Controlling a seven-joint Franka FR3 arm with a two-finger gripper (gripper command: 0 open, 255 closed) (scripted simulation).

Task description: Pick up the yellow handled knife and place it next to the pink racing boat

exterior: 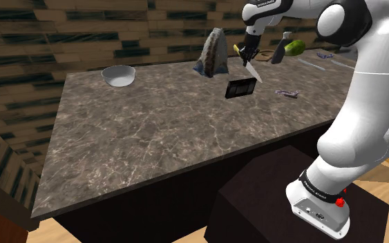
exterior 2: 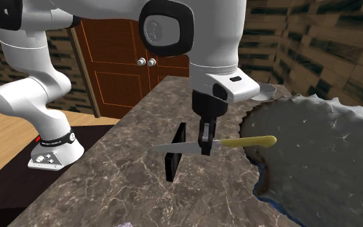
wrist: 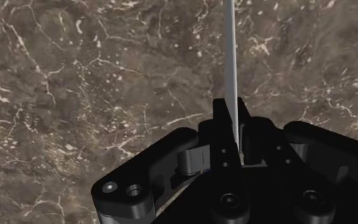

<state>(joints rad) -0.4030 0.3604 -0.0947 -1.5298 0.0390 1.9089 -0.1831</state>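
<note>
Black two-finger tool (exterior 2: 206, 147) clasps a yellow-handled silver knife (exterior 2: 254, 140) above the brown marble desk (exterior 2: 109, 187), its handle at the tool's three o'clock in the second exterior view.

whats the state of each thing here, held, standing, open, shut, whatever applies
all-black two-finger gripper: shut on the knife
yellow-handled knife with grey blade: held, above the marbled brown counter
black flat rectangular slab: standing upright on the counter
pale round bowl: upright, empty
brown panelled double door: shut
</note>
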